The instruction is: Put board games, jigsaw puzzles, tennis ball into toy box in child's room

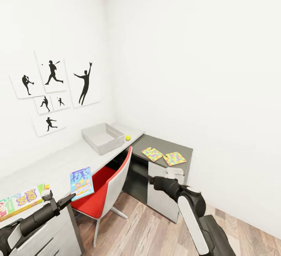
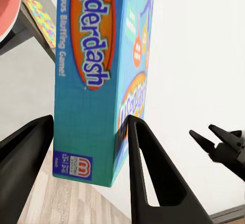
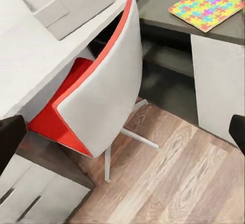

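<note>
Running from 7 o'clock toward the far corner in the head view, the table (image 1: pixel 58 160) carried the toy box (image 1: pixel 103 137) near the centre, with the tennis ball (image 1: pixel 127 137) just beside it at 3 o'clock. A red and grey chair (image 1: pixel 110 186) stood under the table edge. The left gripper (image 1: pixel 67 199) was closed on the blue board game (image 1: pixel 82 183), held upright. Another board game (image 1: pixel 20 201) lay at 8 o'clock. Two jigsaw puzzles (image 1: pixel 164 156) lay on the dark side unit (image 1: pixel 183 149). The right gripper (image 3: pixel 122 137) had its fingers spread wide, holding nothing.
</note>
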Tool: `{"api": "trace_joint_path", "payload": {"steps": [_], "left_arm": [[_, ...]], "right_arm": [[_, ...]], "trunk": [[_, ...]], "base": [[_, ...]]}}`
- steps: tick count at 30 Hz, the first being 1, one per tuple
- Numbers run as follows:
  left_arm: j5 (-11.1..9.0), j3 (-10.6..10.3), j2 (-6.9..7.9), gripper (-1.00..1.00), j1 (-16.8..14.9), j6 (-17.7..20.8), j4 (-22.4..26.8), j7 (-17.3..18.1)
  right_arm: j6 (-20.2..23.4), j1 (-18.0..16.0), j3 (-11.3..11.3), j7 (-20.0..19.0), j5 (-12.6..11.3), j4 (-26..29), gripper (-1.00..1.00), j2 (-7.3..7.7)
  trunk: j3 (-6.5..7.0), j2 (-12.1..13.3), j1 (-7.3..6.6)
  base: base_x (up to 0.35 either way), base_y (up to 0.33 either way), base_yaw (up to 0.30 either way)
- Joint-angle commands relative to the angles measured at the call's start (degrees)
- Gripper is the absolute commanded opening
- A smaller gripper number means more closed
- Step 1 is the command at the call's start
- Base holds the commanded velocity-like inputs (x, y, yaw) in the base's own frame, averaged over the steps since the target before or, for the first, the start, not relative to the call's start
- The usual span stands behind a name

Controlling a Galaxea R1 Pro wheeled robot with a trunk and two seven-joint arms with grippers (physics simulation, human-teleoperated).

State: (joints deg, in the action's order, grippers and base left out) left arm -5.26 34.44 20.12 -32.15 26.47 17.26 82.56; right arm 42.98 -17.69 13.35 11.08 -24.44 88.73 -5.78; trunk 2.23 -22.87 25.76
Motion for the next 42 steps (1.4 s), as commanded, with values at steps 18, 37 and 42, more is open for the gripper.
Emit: {"api": "trace_joint_path", "payload": {"steps": [18,37,42], "left_arm": [[1.8,-0.3,0.83,-1.00,-0.5,15.4,10.7,-3.9],[1.4,-0.1,-1.32,-1.00,-13.4,31.4,21.2,-21.1],[1.3,0.0,-1.51,-1.00,-13.5,31.4,21.2,-21.2]], "right_arm": [[8.8,-0.5,-9.6,-2.4,-2.2,1.7,1.00,-0.81],[17.0,-35.6,-10.6,-2.5,-9.6,-21.1,1.00,-1.56],[17.0,-35.7,-10.8,-2.4,-9.9,-21.3,1.00,-1.44]], "trunk": [[-0.03,0.0,0.02],[-0.03,0.0,0.02],[-0.03,0.0,0.02]], "base": [[0.000,0.000,0.000],[0.000,0.000,0.000],[0.014,-0.003,0.000]]}}
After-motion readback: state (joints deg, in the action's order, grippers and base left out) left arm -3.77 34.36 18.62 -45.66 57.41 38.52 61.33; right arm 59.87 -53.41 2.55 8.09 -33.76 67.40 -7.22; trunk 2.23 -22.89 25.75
